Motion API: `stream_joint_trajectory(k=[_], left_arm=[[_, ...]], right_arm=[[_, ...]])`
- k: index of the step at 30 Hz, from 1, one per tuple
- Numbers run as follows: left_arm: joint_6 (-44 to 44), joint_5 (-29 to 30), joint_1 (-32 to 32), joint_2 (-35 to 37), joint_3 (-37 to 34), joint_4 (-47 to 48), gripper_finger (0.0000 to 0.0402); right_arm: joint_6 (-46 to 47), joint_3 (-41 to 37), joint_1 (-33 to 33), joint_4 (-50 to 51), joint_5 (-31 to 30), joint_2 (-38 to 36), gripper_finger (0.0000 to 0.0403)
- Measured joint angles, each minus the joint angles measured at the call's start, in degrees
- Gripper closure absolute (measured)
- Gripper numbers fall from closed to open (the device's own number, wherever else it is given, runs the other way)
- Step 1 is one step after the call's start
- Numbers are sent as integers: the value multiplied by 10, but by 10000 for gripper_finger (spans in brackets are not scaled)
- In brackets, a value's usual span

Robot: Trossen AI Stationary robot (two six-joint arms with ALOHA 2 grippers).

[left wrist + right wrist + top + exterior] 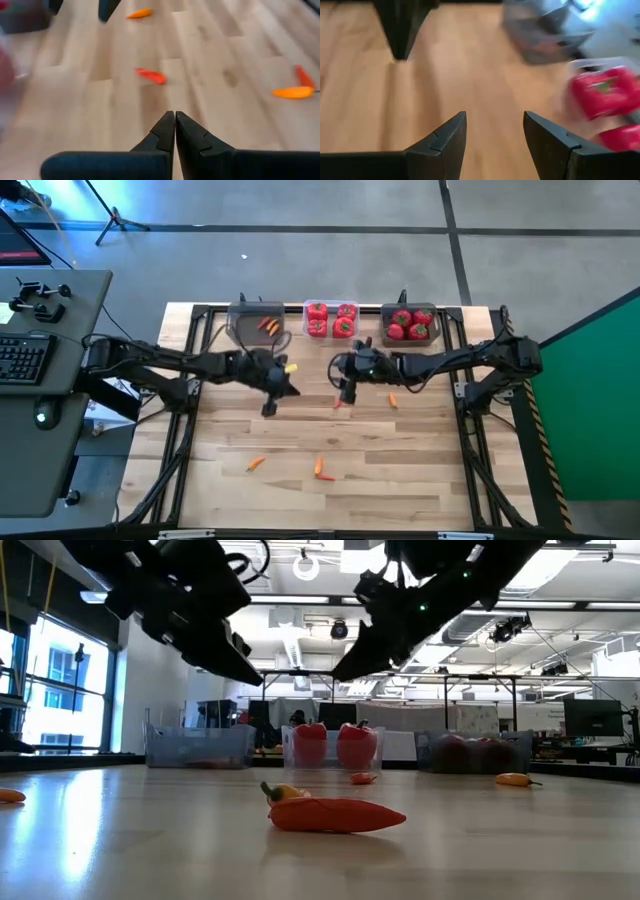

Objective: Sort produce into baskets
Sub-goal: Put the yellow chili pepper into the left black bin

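Note:
Three baskets stand along the far edge. The left dark grey basket (255,323) holds small red and orange peppers, the clear middle one (331,320) red peppers, and the right dark grey one (408,323) red tomatoes. Loose pieces lie on the wood: a red one (340,404), orange ones (392,400) (256,463) and an orange-red pair (322,470). My left gripper (175,117) hangs shut and empty above mid-table (270,398). My right gripper (495,122) hangs open and empty just to its right (345,392), close to the red piece.
A small yellow bit (290,367) shows by my left arm's wrist. The two grippers hang close together over mid-table, above the wood in the low view (240,665) (350,665). A desk with a keyboard (25,360) stands left of the table.

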State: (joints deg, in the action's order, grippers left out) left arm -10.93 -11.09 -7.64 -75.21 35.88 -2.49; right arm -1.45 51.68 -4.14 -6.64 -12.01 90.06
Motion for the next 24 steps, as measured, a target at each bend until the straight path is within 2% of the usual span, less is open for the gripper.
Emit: stream_joint_trajectory(k=[6,12,19,24], left_arm=[[64,3,67,-48,0,-56,400],[88,32,131,-110,0,-115,376],[92,51,184,-160,0,-180,349],[92,51,205,-173,1,-214,346]], right_arm=[[50,0,56,58,60,0,217],[113,0,153,73,60,0,212],[209,0,268,63,-19,7,176],[239,0,314,-2,-43,60,159]])
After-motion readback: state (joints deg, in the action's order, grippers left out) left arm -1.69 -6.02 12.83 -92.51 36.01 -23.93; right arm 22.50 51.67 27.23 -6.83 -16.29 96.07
